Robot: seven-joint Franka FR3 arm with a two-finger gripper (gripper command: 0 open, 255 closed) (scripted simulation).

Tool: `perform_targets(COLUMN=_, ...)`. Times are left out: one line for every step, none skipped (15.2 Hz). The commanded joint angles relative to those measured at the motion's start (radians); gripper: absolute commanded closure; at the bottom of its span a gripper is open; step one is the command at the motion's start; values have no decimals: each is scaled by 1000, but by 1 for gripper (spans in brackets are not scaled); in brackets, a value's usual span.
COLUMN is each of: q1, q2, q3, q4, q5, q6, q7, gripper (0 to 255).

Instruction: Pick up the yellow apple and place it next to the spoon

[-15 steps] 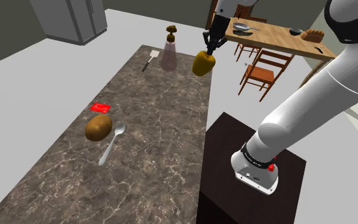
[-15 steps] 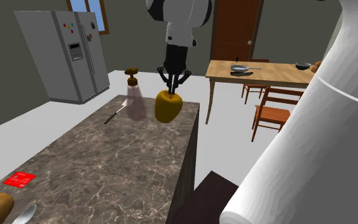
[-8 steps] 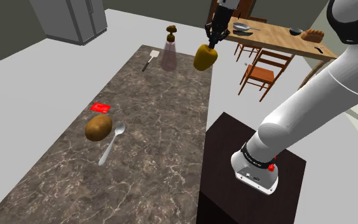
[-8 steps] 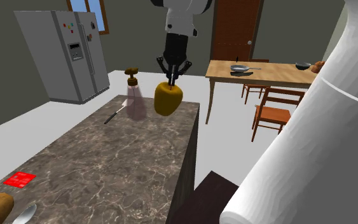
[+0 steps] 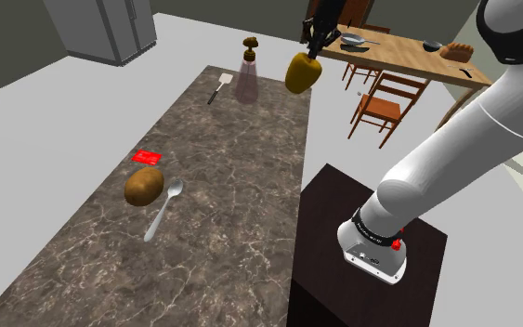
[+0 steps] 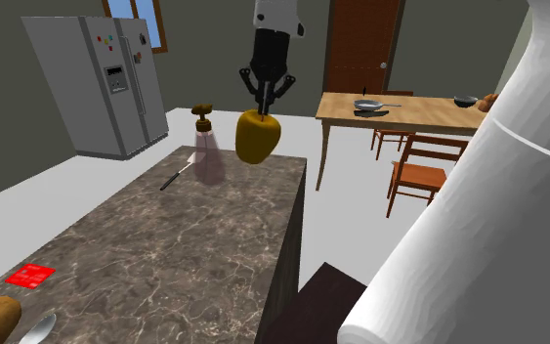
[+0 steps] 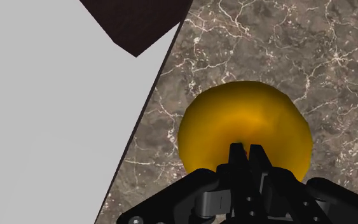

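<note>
Shoulder view: your gripper [image 5: 312,54] is clamped on the top of the yellow apple [image 5: 302,74], which hangs in the air above the far corner of the counter [image 5: 222,158], at the view's right. The spoon [image 5: 163,209] lies well apart from it toward the counter's near end, just beside a potato [image 5: 144,186], with a red card [image 5: 147,156] near both. A bottle [image 5: 249,76] and a spatula [image 5: 219,87] sit at the far end. Second exterior view: the gripper [image 6: 264,109] pinches the yellow apple [image 6: 259,137] from above, clear of the counter [image 6: 185,235]. Wrist view: the fingers [image 7: 236,156] stand almost together, pressed into the yellow apple [image 7: 244,124]; below it you see the marbled counter [image 7: 260,44] close to its edge, with grey floor [image 7: 44,114] beyond.
</note>
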Motion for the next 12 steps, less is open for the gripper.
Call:
perform_targets(q1=9, q2=-26, q3=15, q4=-19, q5=-3, q6=-2, q7=26, gripper=255)
perform_targets(q1=17, q2=-51, q3=30, q4=-46, q5=-4, q6=5, q7=50, gripper=255)
perform_targets(q1=25, q2=-75, q3=46, q4=-72, q5=-5, q6=12, q7=74, gripper=255)
perform_targets(q1=33, q2=-97, q3=61, q4=-96, q5=-4, q6=18, q7=98, gripper=255)
perform_targets(q1=41, q2=-119, q3=77, q4=-119, q5=-3, q6=24, q7=122, gripper=255)
perform_targets(q1=49, q2=-140, q3=94, q4=-141, q5=-1, q6=30, q7=146, gripper=255)
perform_targets(q1=56, q2=-160, q3=110, q4=-162, q5=2, q6=35, q7=170, gripper=255)
perform_targets(q1=64, q2=-179, q3=127, q4=-181, q5=5, q6=40, q7=193, gripper=255)
perform_targets(q1=72, q2=-197, q3=144, q4=-200, q5=10, q6=45, q7=217, gripper=255)
perform_targets(q1=80, q2=-214, q3=161, q4=-217, q5=15, q6=50, q7=241, gripper=255)
perform_targets(q1=87, q2=-230, q3=178, q4=-233, q5=21, q6=54, q7=264, gripper=255)
perform_targets(q1=96, q2=-244, q3=195, q4=-248, q5=27, q6=59, q7=288, gripper=255)
